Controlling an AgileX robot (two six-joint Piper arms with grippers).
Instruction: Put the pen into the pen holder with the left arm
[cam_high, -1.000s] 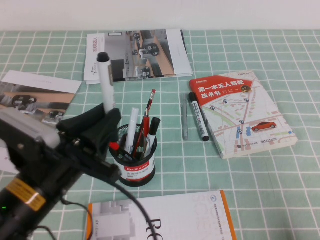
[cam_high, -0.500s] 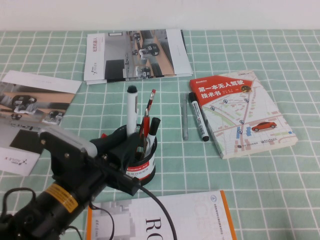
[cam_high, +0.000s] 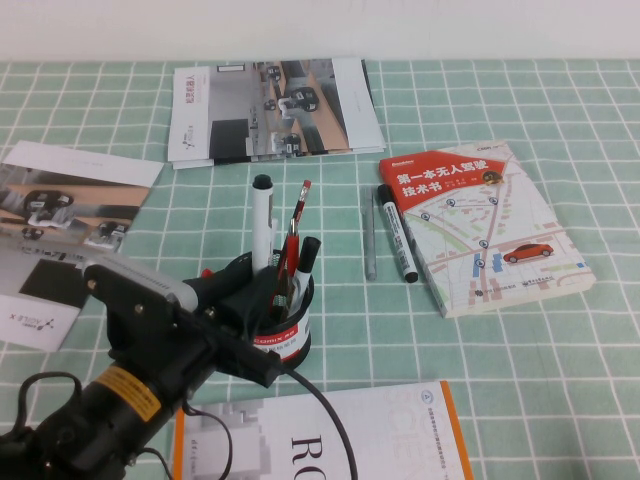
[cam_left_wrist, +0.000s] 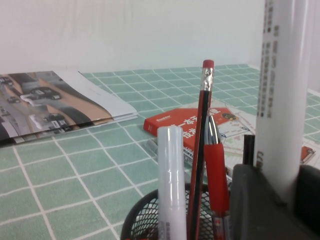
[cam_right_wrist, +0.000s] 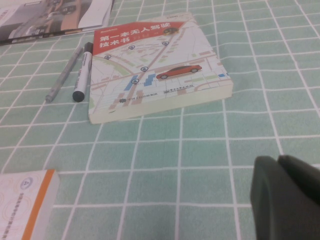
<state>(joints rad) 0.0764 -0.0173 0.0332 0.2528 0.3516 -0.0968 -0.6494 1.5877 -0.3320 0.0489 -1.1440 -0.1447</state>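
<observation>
The pen (cam_high: 263, 222), a white barrel with a small black plug on top, stands upright with its lower end inside the black mesh pen holder (cam_high: 291, 338). My left gripper (cam_high: 248, 287) is at the holder's near-left rim, shut on the pen's barrel. In the left wrist view the barrel (cam_left_wrist: 282, 90) rises between my dark fingers (cam_left_wrist: 252, 200), above the holder's rim (cam_left_wrist: 142, 220). My right gripper (cam_right_wrist: 277, 162) is shut and empty, low over the tablecloth, and just shows at the bottom edge of the high view.
The holder also holds a white marker (cam_left_wrist: 171, 185), a red pencil (cam_left_wrist: 202, 145) and a red pen (cam_left_wrist: 217, 175). A thin grey pen (cam_high: 369, 235), a printed marker (cam_high: 396, 233) and a book (cam_high: 485, 225) lie to the right. Magazines (cam_high: 270, 105) lie behind, a booklet (cam_high: 340, 440) in front.
A second ago the pen was held high and tilted left of the holder. My left gripper has carried it right and down into the holder; it barely moved in the last half second.
</observation>
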